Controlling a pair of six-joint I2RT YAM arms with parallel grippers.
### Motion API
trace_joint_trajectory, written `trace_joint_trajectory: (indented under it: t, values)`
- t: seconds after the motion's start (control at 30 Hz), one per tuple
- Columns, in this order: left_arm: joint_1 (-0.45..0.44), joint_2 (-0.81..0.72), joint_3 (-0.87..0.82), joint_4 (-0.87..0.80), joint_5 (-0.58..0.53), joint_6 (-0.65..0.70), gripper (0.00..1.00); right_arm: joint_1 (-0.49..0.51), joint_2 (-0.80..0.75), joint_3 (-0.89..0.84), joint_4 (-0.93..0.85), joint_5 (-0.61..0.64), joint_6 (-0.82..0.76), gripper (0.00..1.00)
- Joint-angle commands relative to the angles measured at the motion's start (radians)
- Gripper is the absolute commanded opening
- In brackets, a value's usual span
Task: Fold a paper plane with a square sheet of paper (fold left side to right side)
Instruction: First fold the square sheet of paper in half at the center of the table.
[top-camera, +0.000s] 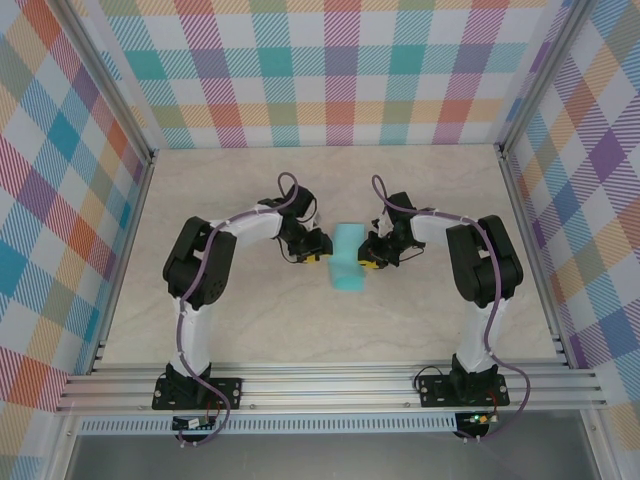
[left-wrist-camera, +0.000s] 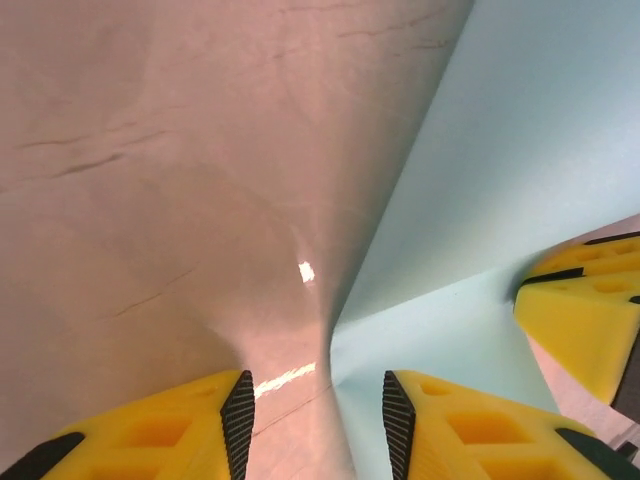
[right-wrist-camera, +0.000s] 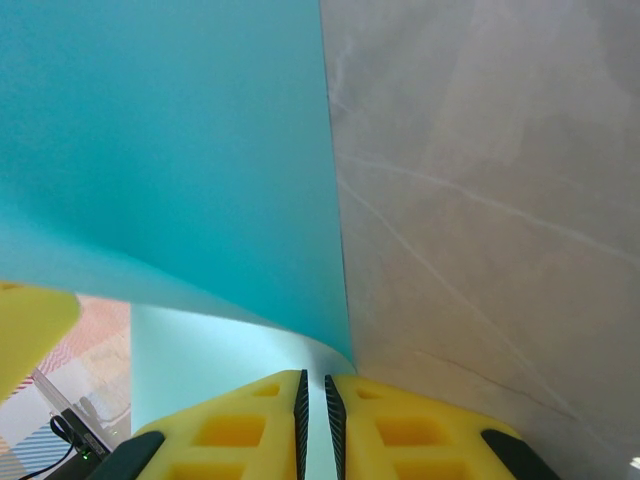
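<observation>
The square sheet of paper (top-camera: 347, 258) is turquoise and lies in the middle of the table, bent over on itself, between the two grippers. My left gripper (top-camera: 318, 246) is at its left edge. In the left wrist view the left gripper (left-wrist-camera: 315, 395) is open, and the paper's (left-wrist-camera: 480, 180) left edge runs through the gap between the jaws. My right gripper (top-camera: 366, 258) is at the paper's right edge. In the right wrist view the right gripper (right-wrist-camera: 314, 385) is slightly open at that edge, and the sheet (right-wrist-camera: 180, 150) curls up and over above it.
The beige marbled tabletop (top-camera: 250, 330) is boxed in by checked walls with aluminium rails (top-camera: 330, 385) along the near edge. A yellow finger of the right gripper (left-wrist-camera: 585, 320) shows across the paper in the left wrist view.
</observation>
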Motion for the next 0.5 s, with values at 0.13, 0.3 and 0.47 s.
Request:
trace_joint_trajectory:
  t: [0.13,0.3,0.47]
  values:
    - [-0.018,-0.07,0.018,0.056,0.091,0.015,0.39,0.015,0.082,-0.022,-0.06,0.102,-0.021,0.16]
    - [-0.051,0.029,0.103,0.047,0.137,0.023,0.37,0.015,0.083,-0.023,-0.062,0.102,-0.021,0.16]
    - [-0.058,0.108,0.164,0.026,0.127,0.037,0.37,0.014,0.082,-0.028,-0.062,0.104,-0.021,0.16]
